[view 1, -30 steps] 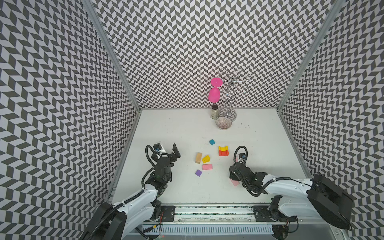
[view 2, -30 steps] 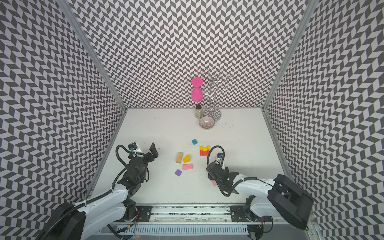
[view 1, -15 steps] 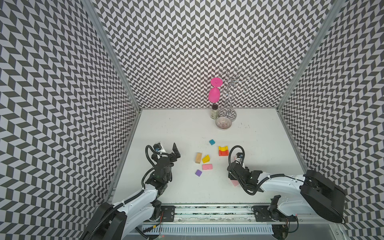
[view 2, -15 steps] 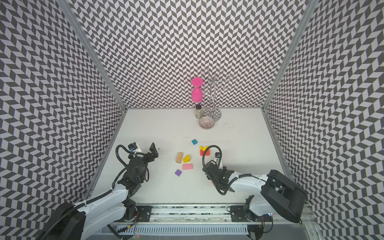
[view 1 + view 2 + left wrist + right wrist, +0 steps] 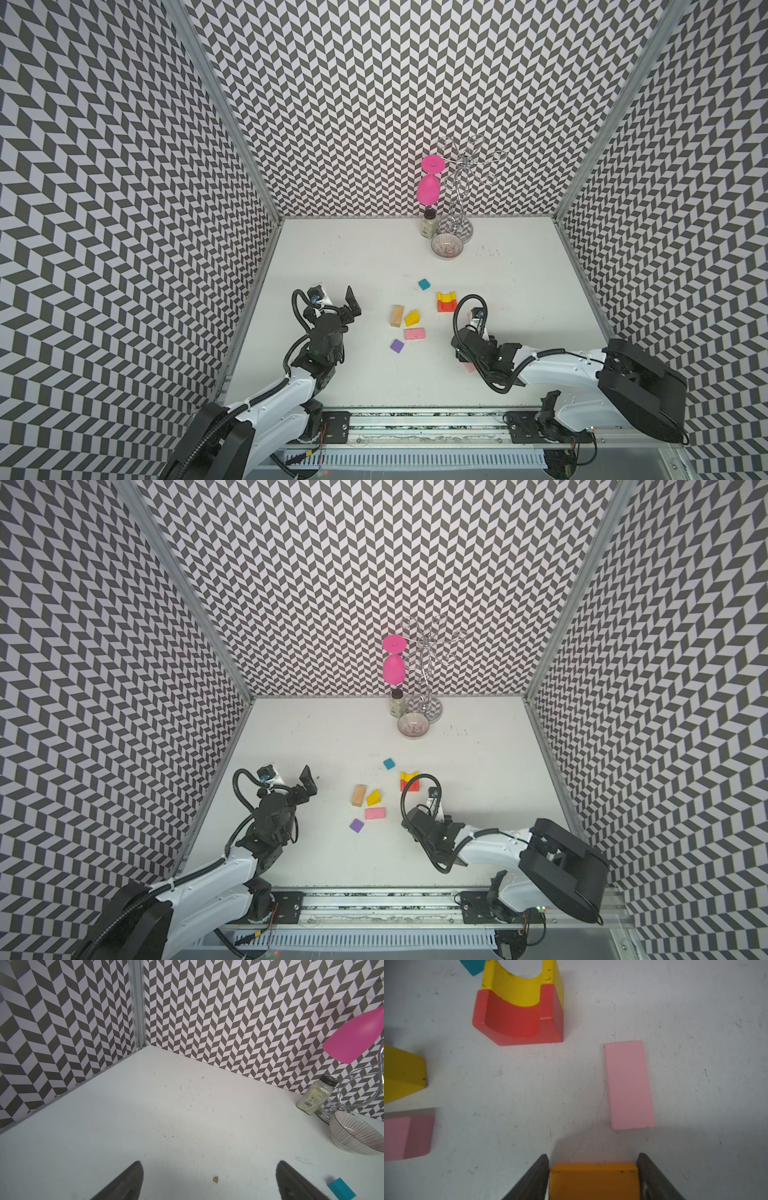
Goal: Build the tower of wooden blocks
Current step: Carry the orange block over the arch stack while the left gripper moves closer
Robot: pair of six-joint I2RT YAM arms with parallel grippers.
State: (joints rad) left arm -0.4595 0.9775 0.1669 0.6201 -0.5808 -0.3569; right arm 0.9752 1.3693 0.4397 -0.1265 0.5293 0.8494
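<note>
— Evidently the orange wooden block [image 5: 593,1180] is clamped between the jaws of the right hand [image 5: 592,1155]; the left hand [image 5: 208,1162] is held wide apart over bare white table [image 5: 166,1115], nothing in it
— And the tower?
— Hardly begun: a red arch block [image 5: 519,1020] and a yellow arch block [image 5: 517,987] are set touching, with the rest scattered mid-table
— What could be spoilt?
— How deep the grip reaches cannot be told, so the block could be twisted loose when lifted. The flat pink slab [image 5: 629,1084] just ahead could be shoved, and the arches knocked apart by a careless placement
</note>
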